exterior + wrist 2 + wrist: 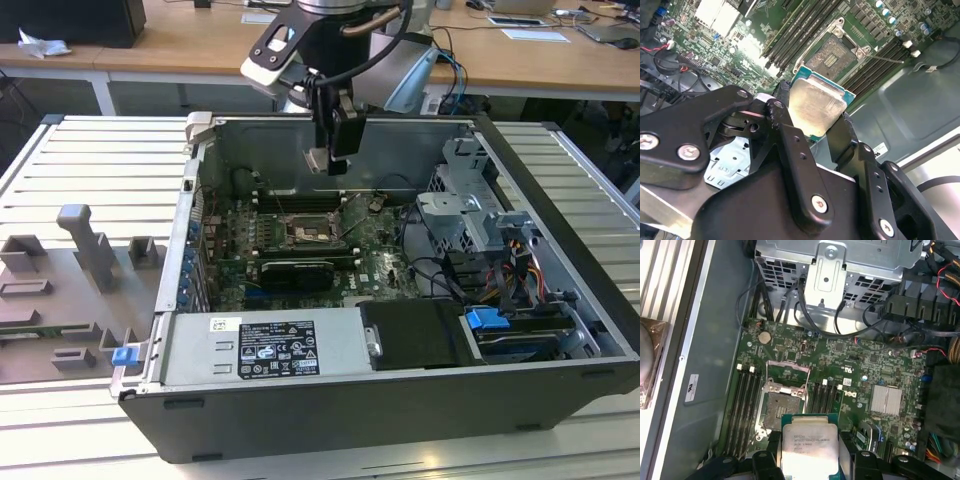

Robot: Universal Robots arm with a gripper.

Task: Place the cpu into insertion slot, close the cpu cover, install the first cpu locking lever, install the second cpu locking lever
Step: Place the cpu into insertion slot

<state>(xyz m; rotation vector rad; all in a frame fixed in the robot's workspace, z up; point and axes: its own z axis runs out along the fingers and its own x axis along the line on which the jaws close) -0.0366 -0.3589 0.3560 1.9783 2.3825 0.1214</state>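
- Now, my claw [330, 152] hangs inside the open computer case [300, 425], up above the green board [385, 255].
- In the second wrist view, my two black fingers [786, 120] are squeezed tight on the cpu [816, 105], one on each side.
- The cpu is up in the air with its shiny face showing, and it is not touching the board.
- The insertion slot [776, 412] sits on the board below the cpu, with its dark middle showing.
- The cpu cover [786, 391] is flipped up and open at the slot's edge.
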